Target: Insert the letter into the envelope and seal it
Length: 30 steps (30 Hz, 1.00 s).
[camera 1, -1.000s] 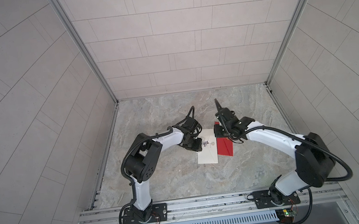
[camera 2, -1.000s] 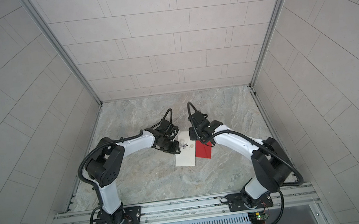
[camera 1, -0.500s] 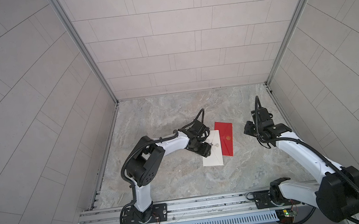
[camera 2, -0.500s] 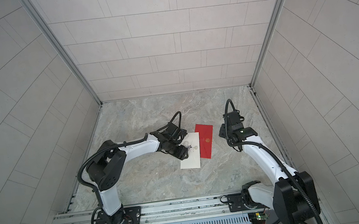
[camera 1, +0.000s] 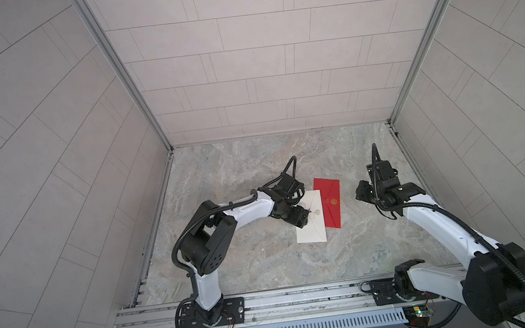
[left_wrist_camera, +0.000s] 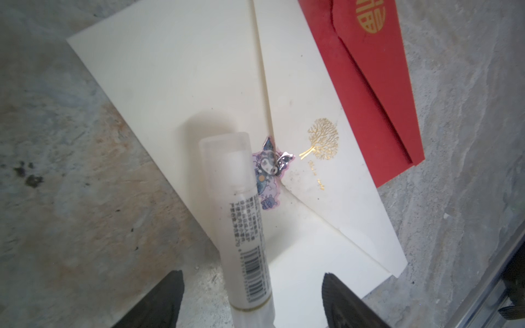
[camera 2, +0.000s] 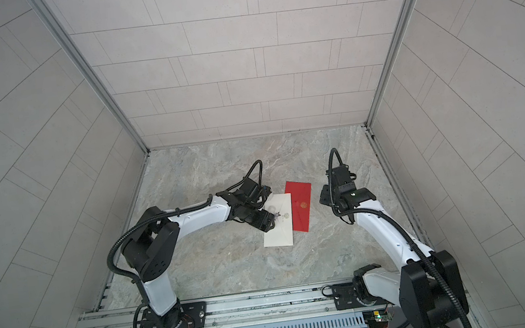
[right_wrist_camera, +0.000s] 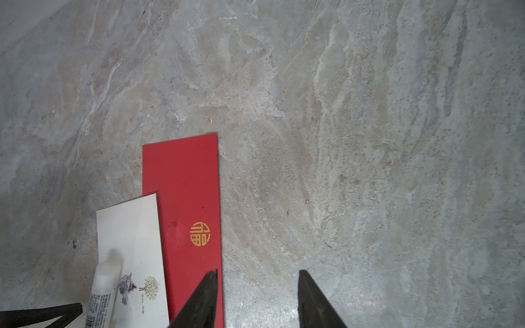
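Envelope (camera 1: 310, 223), white, lies near the middle of the bench (camera 1: 266, 268), flap down under a sticker (left_wrist_camera: 268, 167), one edge over a red envelope (camera 1: 331, 202). Sealing looks finished. Left fingers (left_wrist_camera: 159, 301) stand apart either side of a loose glue stick (left_wrist_camera: 244, 227); right fingers (right_wrist_camera: 199, 304) apart, empty. Next, lift both arms away.

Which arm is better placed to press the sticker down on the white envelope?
Left. The left gripper hangs open over the white envelope, the sticker just ahead, though the glue stick lies between its jaws. The right gripper is off over the table, beyond the red envelope.
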Each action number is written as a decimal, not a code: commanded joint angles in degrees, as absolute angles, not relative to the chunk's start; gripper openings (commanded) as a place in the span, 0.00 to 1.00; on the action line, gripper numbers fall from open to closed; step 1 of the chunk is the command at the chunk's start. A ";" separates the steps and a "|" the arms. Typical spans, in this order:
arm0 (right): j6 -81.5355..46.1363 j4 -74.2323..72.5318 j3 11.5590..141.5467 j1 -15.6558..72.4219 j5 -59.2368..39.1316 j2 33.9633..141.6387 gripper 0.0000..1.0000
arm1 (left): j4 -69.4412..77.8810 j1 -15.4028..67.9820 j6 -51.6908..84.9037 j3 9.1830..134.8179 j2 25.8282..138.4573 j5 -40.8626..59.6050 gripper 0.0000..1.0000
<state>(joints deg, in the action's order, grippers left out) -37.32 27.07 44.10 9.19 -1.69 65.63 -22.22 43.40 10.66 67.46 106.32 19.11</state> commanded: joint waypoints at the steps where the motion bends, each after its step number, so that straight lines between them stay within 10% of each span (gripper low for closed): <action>1: -36.93 27.57 43.53 8.94 -1.28 65.15 0.49 | -20.20 43.19 10.56 66.94 103.68 18.72 0.84; 7: -35.24 30.16 44.33 7.61 2.64 63.78 0.49 | -9.07 42.72 12.07 59.91 91.95 9.75 0.84; 14: -31.63 28.79 45.89 6.50 19.03 58.75 0.54 | -0.09 37.67 15.09 46.22 68.41 -32.52 1.00; 18: -27.44 13.12 37.64 6.65 24.30 56.83 1.00 | 0.28 25.34 19.68 37.04 58.88 -44.57 1.00; 20: -22.31 1.70 31.11 7.02 25.09 57.34 1.00 | 5.35 20.12 16.64 31.03 56.25 -46.74 1.00; 30: -10.73 -20.40 26.90 7.97 32.36 74.48 1.00 | 25.94 12.65 3.61 26.31 78.10 -48.13 1.00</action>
<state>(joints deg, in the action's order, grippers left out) -14.79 -10.85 26.70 7.05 27.18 72.44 19.09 13.50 6.85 23.75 73.38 -46.78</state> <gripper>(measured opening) 0.997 0.999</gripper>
